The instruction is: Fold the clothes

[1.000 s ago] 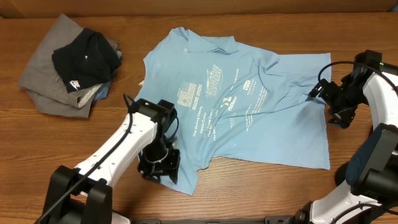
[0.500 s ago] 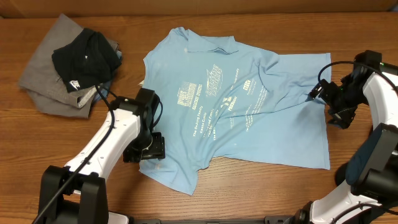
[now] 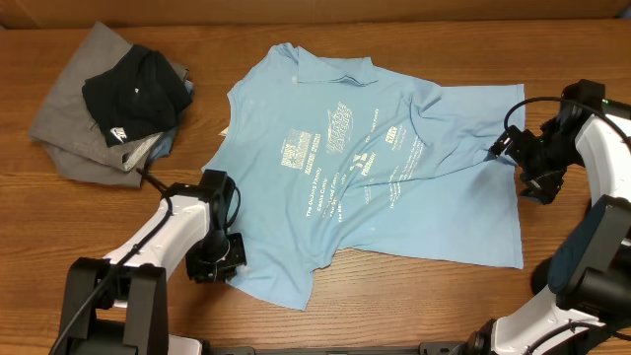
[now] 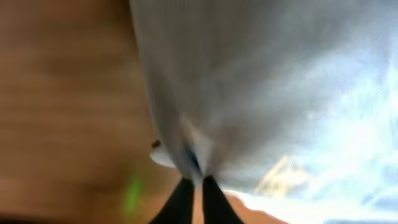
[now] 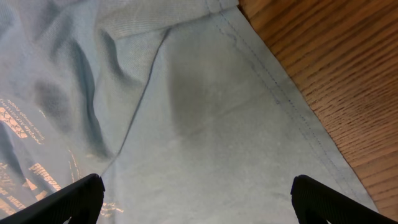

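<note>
my left claw (image 3: 219,258): clenched on the lower left edge of the light blue t-shirt (image 3: 380,163). in my wrist view the two dark tips (image 4: 184,193) meet and the cloth bunches into them, though that view is blurred.
my right claw (image 3: 505,146): released, tips spread wide, at the shirt's right edge. in my wrist view it hangs over the fabric beside a stitched hem, and i cannot tell whether the tips touch the cloth.
light blue t-shirt: spread print side up across the middle of the counter (image 3: 414,306), rumpled, collar end toward the left, with a crease running from the middle toward the right side.
print (image 3: 340,158): pale lettering in blocks on the chest, too small for me to read.
black t-shirt (image 3: 133,91): crumpled on top of the grey t-shirt (image 3: 64,128) in the far left corner, well apart from the blue one.
grey t-shirt: loosely bunched on the counter under the black one.
</note>
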